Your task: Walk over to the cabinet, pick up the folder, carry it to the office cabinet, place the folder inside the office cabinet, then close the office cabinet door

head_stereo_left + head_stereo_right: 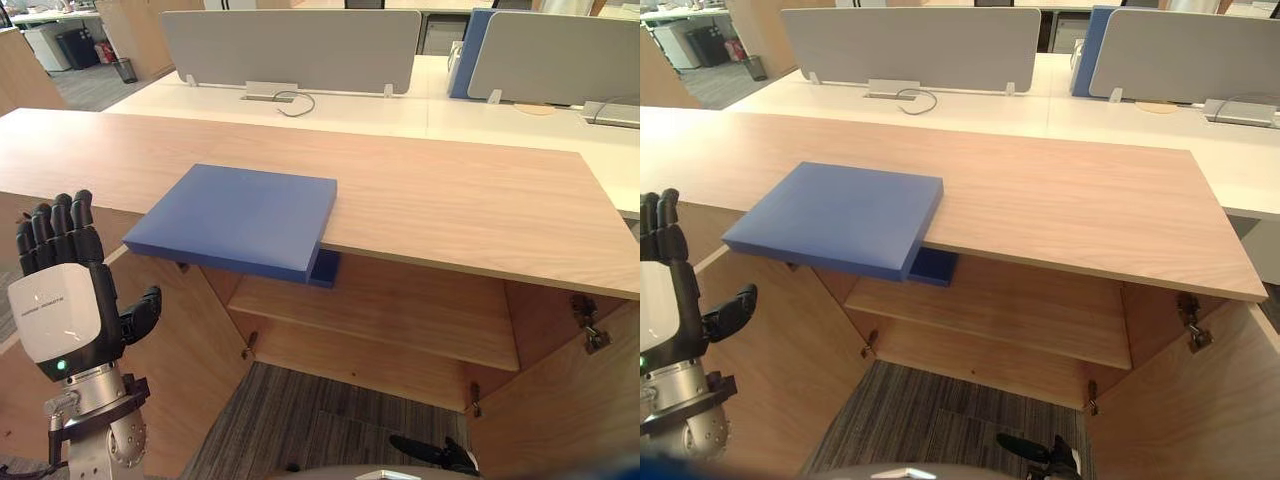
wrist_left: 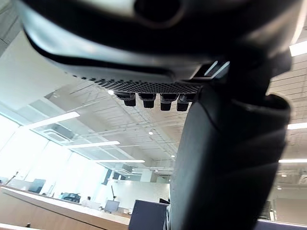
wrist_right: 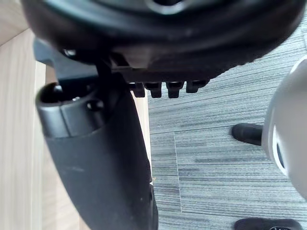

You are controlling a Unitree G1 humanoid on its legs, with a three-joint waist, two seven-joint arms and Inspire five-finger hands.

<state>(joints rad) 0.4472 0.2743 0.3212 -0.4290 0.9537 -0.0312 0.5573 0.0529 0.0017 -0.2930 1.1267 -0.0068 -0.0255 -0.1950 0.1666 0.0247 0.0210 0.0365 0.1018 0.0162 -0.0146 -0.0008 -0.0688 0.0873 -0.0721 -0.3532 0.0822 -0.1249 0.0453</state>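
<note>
The folder (image 1: 235,215), plain blue, is seen lying flat on the wooden surface (image 1: 450,200) that tops the cabinet (image 1: 540,320), at about 9 o'clock from the middle of the eye views. Its near corner is pushed out past the front edge and hangs over the open space below. No lettering can be made out on its cover. Just under the edge, at the folder's 4 o'clock corner, a second blue piece (image 1: 324,268) is glimpsed; most of it is hidden, and whether it belongs to the folder cannot be told. Both cabinet doors are swung open: the left door (image 1: 190,350) at 7 o'clock, the right door (image 1: 560,410) at 4 o'clock, with a metal hinge (image 1: 590,325) exposed. A bare wooden shelf (image 1: 380,320) is seen inside, and grey carpet (image 1: 300,420) at 6 o'clock. The left robot hand (image 1: 65,310) is held up at 8 o'clock, well apart from the folder, fingers straight and spread upward, thumb out, nothing grasped. Small print is carried on its white back, too fine to be read. The right robot hand (image 3: 100,163) is shown in its own wrist view over the carpet beside a wooden panel, fingers extended and empty. At 12 o'clock, white desks (image 1: 400,110) with grey screens (image 1: 290,45) are cut off by the frame.
</note>
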